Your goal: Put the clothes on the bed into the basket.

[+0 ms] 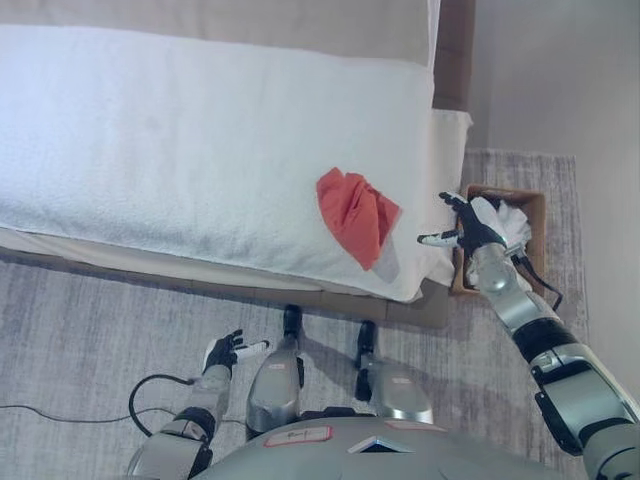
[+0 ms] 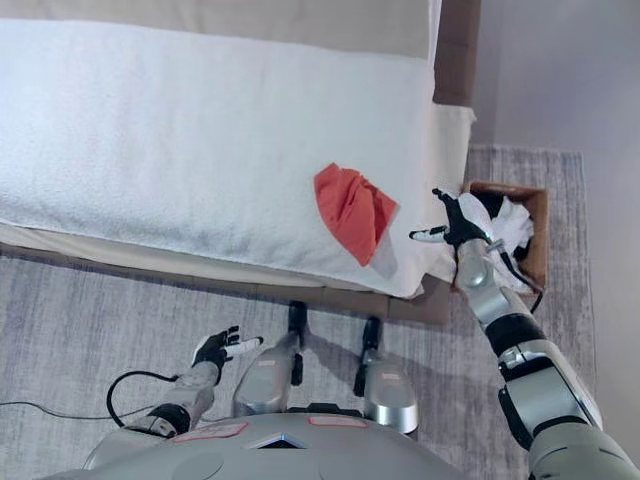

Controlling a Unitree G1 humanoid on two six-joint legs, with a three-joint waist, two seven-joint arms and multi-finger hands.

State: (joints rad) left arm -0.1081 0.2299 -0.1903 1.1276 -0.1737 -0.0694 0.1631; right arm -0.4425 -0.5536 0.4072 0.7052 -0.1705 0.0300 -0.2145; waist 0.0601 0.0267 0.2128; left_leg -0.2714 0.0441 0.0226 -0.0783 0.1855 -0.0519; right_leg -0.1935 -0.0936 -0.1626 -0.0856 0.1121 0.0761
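Note:
A red-orange garment (image 1: 355, 213) lies crumpled on the white bed cover (image 1: 200, 140) near the bed's right front corner. A brown basket (image 1: 534, 205) stands on the rug to the right of the bed, with white and dark clothes (image 1: 508, 217) in it. My right hand (image 1: 462, 229) is open with fingers spread, hovering between the bed's corner and the basket, a short way right of the red garment and holding nothing. My left hand (image 1: 226, 351) is open and idle, low over the rug in front of the bed.
The bed's wooden base (image 1: 330, 300) runs along its front edge. A grey rug (image 1: 80, 330) covers the floor in front and to the right. A wall (image 1: 560, 70) rises behind the basket.

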